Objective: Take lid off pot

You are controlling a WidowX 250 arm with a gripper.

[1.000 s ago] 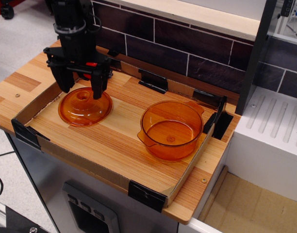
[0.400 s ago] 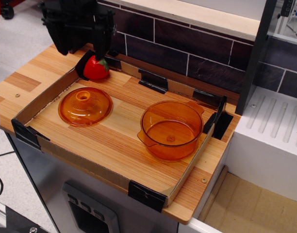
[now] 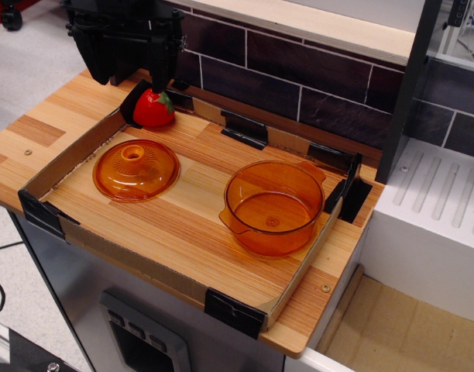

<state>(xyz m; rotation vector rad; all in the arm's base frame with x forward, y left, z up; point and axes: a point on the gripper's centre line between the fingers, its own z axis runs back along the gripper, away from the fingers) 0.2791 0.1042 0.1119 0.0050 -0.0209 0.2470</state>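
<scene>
1. Since a second ago, the black tool (image 3: 128, 74) has risen from just above the lid to the top left of the view, and between the last two pictures it has hardly moved.
2. Its two fingers hang spread apart with nothing between them, so the tool is open and empty.
3. With the tool lifted away, a red toy strawberry (image 3: 152, 108) now shows at the back left corner of the cardboard tray (image 3: 66, 159).
4. The lid (image 3: 136, 170), translucent orange with a ring knob, lies flat on the wooden counter (image 3: 183, 225) at the left of the tray, knob upward.
5. The pot (image 3: 273, 208), also translucent orange, stands upright at the right of the tray, well apart from the lid, uncovered and empty inside.
6. Judging by this layout, the lid is already off the pot and released, so the task looks finished, with the tool pulled clear.
7. No brand, label or readable writing appears on the lid, the pot, the tray or the dark tiled wall (image 3: 299, 70) behind them.
</scene>
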